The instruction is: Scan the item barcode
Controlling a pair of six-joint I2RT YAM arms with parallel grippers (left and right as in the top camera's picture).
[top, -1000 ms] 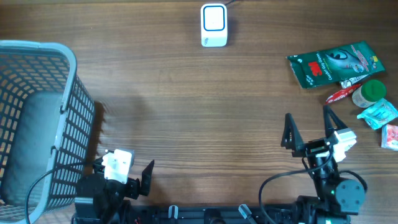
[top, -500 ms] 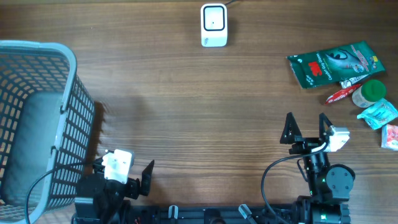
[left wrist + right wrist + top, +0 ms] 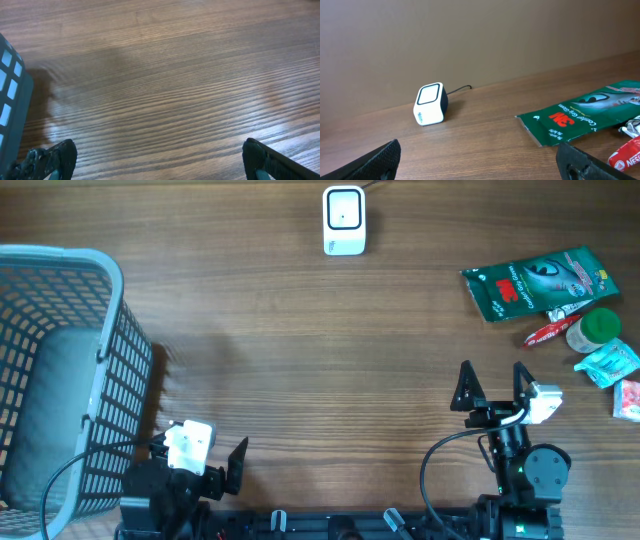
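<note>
At right, the green packet (image 3: 535, 280) runs side-to-side; left hand (image 3: 157, 161) and right hand (image 3: 492, 377) spread.

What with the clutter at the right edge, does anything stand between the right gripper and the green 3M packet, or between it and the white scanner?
Nothing visible does. Only bare wooden table lies between the open right gripper and the green 3M packet, and between that packet and the white box-shaped scanner.

One scanner (image 3: 344, 220), one basket (image 3: 60, 256), one green packet (image 3: 535, 283), one bottle (image 3: 594, 330), four small sachets (image 3: 607, 364).
</note>
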